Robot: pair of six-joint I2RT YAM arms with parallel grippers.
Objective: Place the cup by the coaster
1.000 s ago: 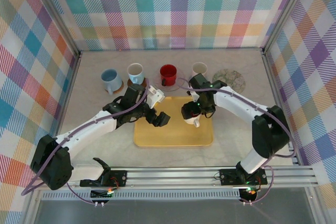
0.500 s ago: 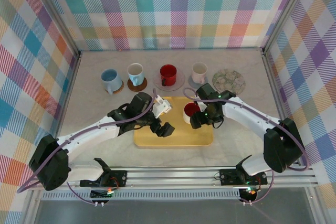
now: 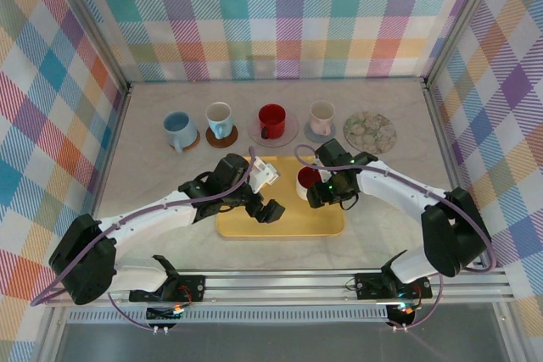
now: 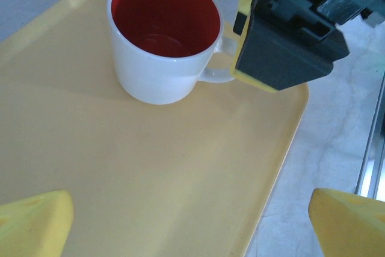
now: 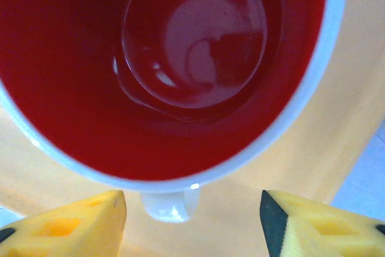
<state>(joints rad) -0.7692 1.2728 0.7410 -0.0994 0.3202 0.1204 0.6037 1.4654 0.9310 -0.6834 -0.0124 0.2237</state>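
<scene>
Bright, even light, faint shadows; glare glints inside the red-lined white ceramic cup [image 5: 198,46], softly blurred close up.

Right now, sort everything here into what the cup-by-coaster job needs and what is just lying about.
Job: red-lined cup, empty floral coaster, right gripper.
Lying about: blue cup, blue-lined cup, red cup, pale cup, yellow tray, left gripper.

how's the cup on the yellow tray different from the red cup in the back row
The cup on the tray is white outside, red only inside; the red cup is red outside too. The cup on the tray stands on the yellow tray with the right gripper open either side of its handle; the red cup sits on a pale coaster, untouched. Both stand upright with one handle.
</scene>
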